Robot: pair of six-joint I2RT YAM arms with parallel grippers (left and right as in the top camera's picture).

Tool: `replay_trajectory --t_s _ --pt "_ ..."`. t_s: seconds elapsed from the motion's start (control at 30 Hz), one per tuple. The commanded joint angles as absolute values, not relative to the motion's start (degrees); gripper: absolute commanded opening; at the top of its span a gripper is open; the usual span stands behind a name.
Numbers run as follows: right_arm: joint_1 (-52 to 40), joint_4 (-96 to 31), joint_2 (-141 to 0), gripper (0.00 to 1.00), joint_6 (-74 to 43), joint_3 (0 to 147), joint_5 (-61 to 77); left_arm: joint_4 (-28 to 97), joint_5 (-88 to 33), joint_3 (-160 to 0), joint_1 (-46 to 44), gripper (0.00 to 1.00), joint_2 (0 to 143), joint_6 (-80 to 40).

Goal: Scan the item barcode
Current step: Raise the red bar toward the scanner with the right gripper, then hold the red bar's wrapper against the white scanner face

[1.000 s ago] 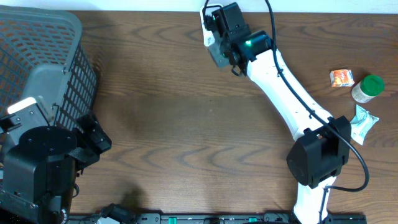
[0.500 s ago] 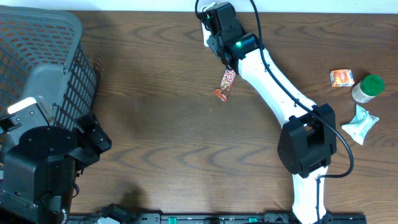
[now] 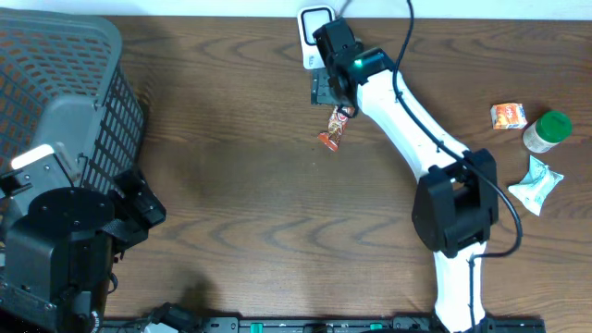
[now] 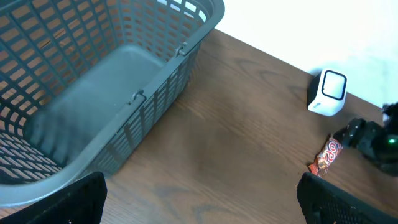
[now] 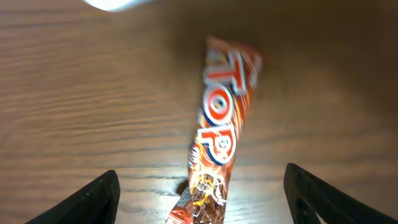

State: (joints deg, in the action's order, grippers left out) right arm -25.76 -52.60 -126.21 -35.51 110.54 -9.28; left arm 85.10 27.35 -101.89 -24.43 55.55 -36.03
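snack bar [image 3: 333, 128] on dark table [image 3: 240, 185] — white wall [image 4: 292, 25] beyond

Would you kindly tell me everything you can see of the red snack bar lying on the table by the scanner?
The snack bar is a slim, sealed packet in glossy red-orange film, with large white letters reading TOP along its length and a picture of the snack at one end. It lies flat and slanted on the wooden table, a little way in front of the white scanner. Only the table touches it: the right gripper hangs open above, fingers either side and clear of it.
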Motion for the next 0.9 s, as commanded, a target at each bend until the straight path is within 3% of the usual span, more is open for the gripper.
replay_trajectory --t_s 0.0,0.17,0.37,0.5,0.67,0.87 --pt "-24.88 -53.41 -130.76 0.81 -50.17 111.15 -7.46 85.25 27.9 -102.21 -24.16 0.98 55.72 -36.29" --pt "-24.67 -52.36 -134.32 0.8 -52.8 111.15 -7.11 85.25 27.9 -102.21 -24.16 0.98 55.72 -36.29" --pt "-23.97 -52.12 -135.72 0.45 -53.15 111.15 -6.98 85.25 27.9 -102.21 -24.16 0.98 55.72 -36.29" --pt "-23.94 -52.07 -135.76 0.27 -53.06 111.15 -8.75 85.25 27.9 -102.21 -24.16 0.98 55.72 -36.29" --pt "-23.92 -50.02 -135.76 0.01 -47.37 111.18 -12.12 85.25 27.9 -102.21 -24.16 0.98 55.72 -36.29" --pt "-23.99 -49.04 -135.74 0.01 -41.54 114.39 -12.1 85.25 27.9 -102.21 -24.16 0.98 55.72 -36.29"
